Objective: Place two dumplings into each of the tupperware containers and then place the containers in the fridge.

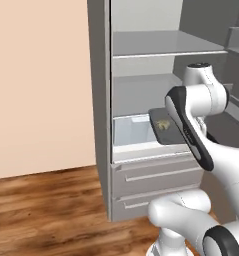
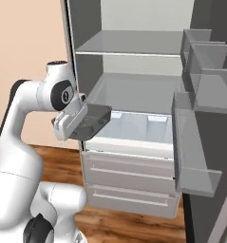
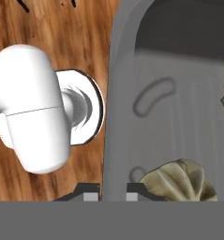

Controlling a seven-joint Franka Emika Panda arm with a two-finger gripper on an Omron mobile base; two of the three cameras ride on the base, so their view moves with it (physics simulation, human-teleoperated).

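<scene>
Arm: raised, elbow bent, forearm angled down toward the hand.
Gripper (image 3: 108,196): jaws clamped on the rim of a tupperware container (image 3: 179,108).

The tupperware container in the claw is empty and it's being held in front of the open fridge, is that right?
Not empty. The hand view shows dumplings inside the tupperware container. The rest holds: the claw grips its rim, in front of the open fridge.

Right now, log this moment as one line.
gripper: shut on tupperware container rim | dumplings inside | held before open fridge
</scene>
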